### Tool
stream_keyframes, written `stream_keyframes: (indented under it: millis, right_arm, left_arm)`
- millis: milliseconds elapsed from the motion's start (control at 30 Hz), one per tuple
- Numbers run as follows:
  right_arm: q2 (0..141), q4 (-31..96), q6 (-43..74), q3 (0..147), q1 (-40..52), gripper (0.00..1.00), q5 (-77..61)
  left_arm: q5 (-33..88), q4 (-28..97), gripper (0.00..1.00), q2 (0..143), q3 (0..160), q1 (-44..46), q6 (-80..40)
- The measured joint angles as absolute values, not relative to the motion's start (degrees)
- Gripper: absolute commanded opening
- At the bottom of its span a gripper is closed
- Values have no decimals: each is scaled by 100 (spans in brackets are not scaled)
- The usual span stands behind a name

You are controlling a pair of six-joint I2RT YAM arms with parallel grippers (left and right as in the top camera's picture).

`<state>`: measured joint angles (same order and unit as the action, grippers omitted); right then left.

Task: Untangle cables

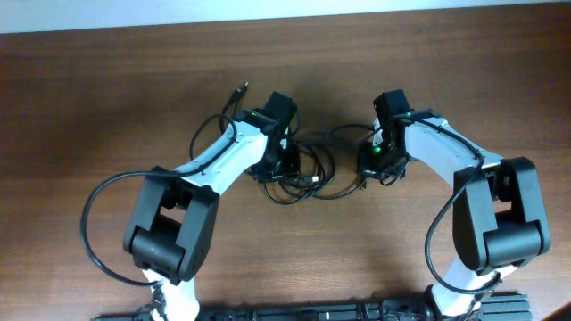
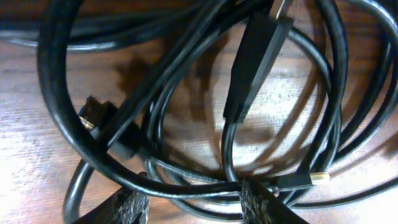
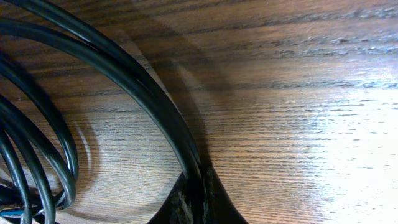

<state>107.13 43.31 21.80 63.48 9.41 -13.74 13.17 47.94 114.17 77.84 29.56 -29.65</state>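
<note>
The cables (image 1: 314,169) lie as a tangle of thin black loops on the wooden table between my two grippers. My left gripper (image 1: 278,160) is low at the tangle's left side. In the left wrist view its fingers (image 2: 194,205) are open, with cable loops (image 2: 186,124) and plug connectors (image 2: 255,59) lying between and ahead of them. My right gripper (image 1: 376,160) is at the tangle's right side. In the right wrist view its fingers (image 3: 198,202) are shut on two black cable (image 3: 149,93) strands that curve away up and left.
One loose plug end (image 1: 239,90) lies on the table behind the left arm. Thicker black arm wires loop at the left (image 1: 94,223) and right (image 1: 433,232). The table's far edge (image 1: 268,22) meets a white wall.
</note>
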Motion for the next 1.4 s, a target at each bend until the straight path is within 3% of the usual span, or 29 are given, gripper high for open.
stream_keyframes:
  millis: [133, 233, 400, 500, 1400]
  right_arm:
    - [10713, 4333, 2182, 6348, 941, 4, -1374]
    - [10713, 4333, 2180, 6348, 941, 4, -1374]
    - [10713, 4338, 2180, 6348, 941, 4, -1372]
    - [10713, 4340, 2180, 6348, 941, 4, -1372]
    - [10713, 4348, 2182, 6348, 941, 4, -1374]
  left_arm:
    - [1203, 4668, 22, 11528, 7784, 3061, -3024]
    - [1177, 4635, 17, 11531, 7784, 3065, -3057]
    - [1175, 4641, 25, 11531, 7824, 3065, -3050]
    - [1153, 4580, 39, 11531, 7909, 3065, -3057]
    - [-3, 3983, 40, 11566, 7933, 3057, -3247]
